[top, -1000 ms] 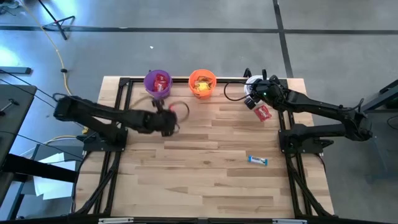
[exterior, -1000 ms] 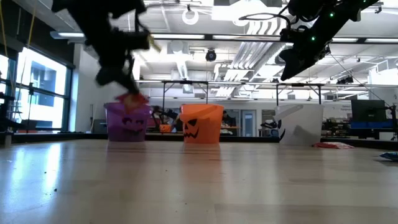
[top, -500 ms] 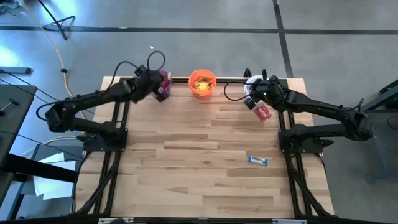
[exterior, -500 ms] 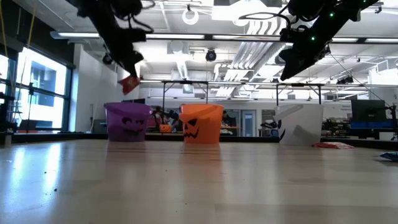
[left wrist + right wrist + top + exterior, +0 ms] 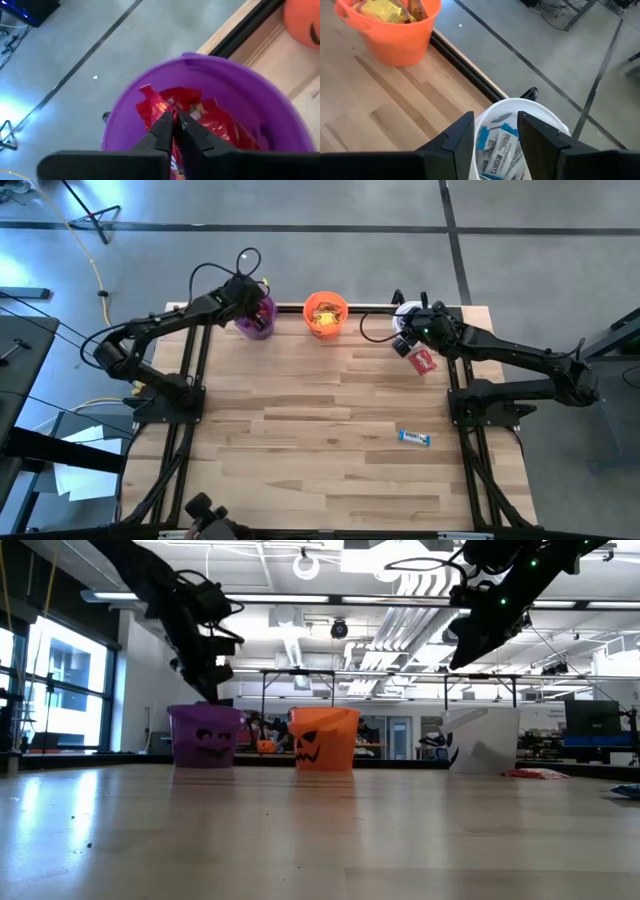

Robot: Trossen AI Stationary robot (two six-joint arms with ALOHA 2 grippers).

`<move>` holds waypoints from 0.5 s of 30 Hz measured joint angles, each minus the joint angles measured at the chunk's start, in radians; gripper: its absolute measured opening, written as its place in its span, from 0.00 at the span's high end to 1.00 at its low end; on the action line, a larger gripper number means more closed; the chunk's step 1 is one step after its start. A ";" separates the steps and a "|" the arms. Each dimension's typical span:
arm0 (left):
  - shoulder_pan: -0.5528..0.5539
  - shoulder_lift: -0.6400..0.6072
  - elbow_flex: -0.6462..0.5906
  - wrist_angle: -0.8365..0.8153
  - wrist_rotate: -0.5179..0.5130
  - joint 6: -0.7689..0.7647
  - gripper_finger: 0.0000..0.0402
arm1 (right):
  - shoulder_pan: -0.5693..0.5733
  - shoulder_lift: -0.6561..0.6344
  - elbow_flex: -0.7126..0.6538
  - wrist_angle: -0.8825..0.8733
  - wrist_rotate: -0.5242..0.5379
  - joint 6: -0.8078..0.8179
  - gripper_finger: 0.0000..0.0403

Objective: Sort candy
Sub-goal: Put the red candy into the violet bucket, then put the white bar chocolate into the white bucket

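– Where are the arms over the bench (image 5: 330,430)?
– The left gripper (image 5: 175,120) hangs above the purple bucket (image 5: 280,125), jaws pressed together, red packets (image 5: 220,120) just under them. The right gripper (image 5: 495,132) is over the white bucket (image 5: 555,117), jaws spread, blue-and-white bars (image 5: 502,150) below between them.
– And loose candy?
– One red packet (image 5: 424,361) lies beside the white bucket, one blue-and-white bar (image 5: 414,438) well apart.

Along the far edge of my wooden table (image 5: 330,440) stand three small buckets: a purple bucket (image 5: 256,321) on the left, an orange bucket (image 5: 325,314) just right of it, and a white bucket (image 5: 522,145) farther right.
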 joint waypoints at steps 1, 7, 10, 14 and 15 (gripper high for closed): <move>-0.001 0.003 0.000 0.005 -0.001 0.001 0.96 | 0.000 0.000 0.000 0.001 -0.008 0.000 0.64; -0.037 -0.027 -0.004 0.042 0.001 0.027 0.83 | 0.007 0.000 0.000 -0.008 -0.017 -0.028 0.65; -0.069 -0.052 -0.004 0.043 0.028 0.027 0.76 | 0.040 0.000 0.000 -0.010 -0.016 -0.053 0.72; -0.114 -0.084 -0.004 0.047 0.074 0.020 0.69 | 0.116 0.000 0.000 -0.004 -0.017 -0.058 0.92; -0.127 -0.088 -0.004 0.046 0.091 0.016 0.68 | 0.139 0.000 0.000 -0.003 -0.016 -0.054 0.96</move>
